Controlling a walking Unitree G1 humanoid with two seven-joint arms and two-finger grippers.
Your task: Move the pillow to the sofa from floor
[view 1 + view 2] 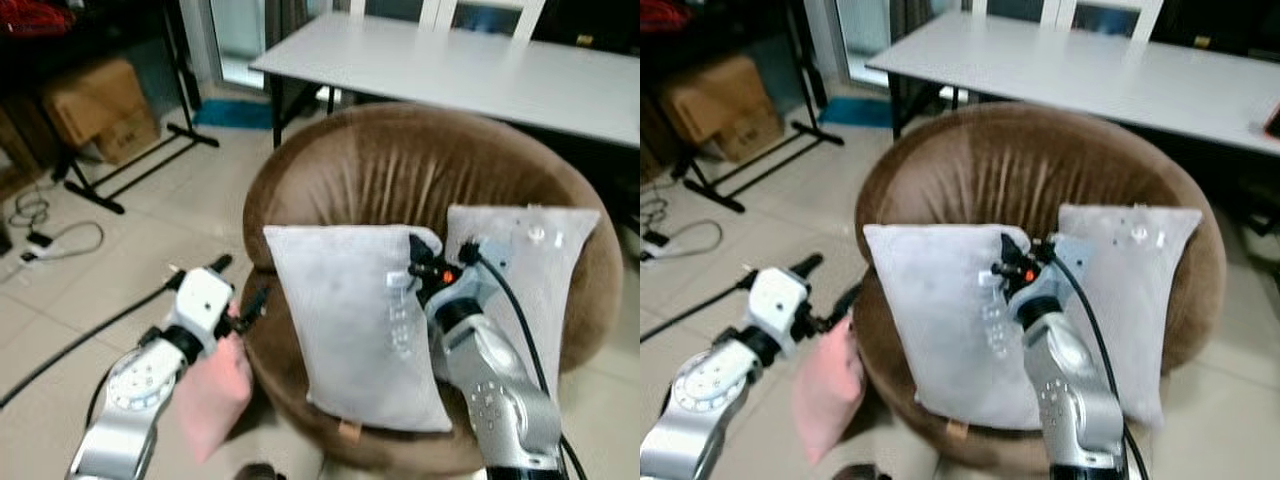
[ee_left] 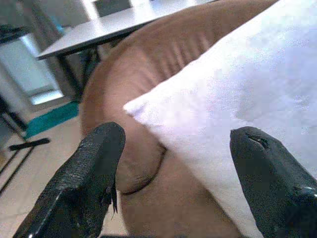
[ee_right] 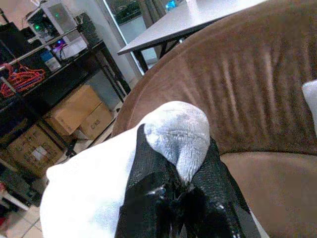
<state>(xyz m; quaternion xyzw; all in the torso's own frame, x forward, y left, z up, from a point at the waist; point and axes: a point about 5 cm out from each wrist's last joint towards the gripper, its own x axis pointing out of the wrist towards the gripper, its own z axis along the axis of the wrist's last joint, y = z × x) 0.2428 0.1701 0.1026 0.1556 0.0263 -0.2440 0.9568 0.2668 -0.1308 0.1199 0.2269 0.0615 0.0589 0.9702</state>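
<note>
- The room has a pale tiled floor [image 1: 150, 215], a long white table [image 1: 470, 65] at the back, and cardboard boxes [image 1: 95, 105] on the robot's left.
- A big round brown sofa [image 1: 400, 165] sits in the middle.
- The grey pillow [image 1: 345, 325] is held upright over the sofa seat. Its top corner is pinched tight in the right gripper [image 3: 173, 163].
- Another grey pillow [image 1: 535, 270] leans just beside it on the sofa.
- The left gripper [image 2: 176, 163] is spread wide, close to the pillow's other side, holding nothing.
- A pink pillow [image 1: 212, 395] sits low beside the sofa.
- The pillow looks soft, light and squashy. A corner pinch may slip, so I would grab a thick fold.
- I cannot read any words or labels.
</note>
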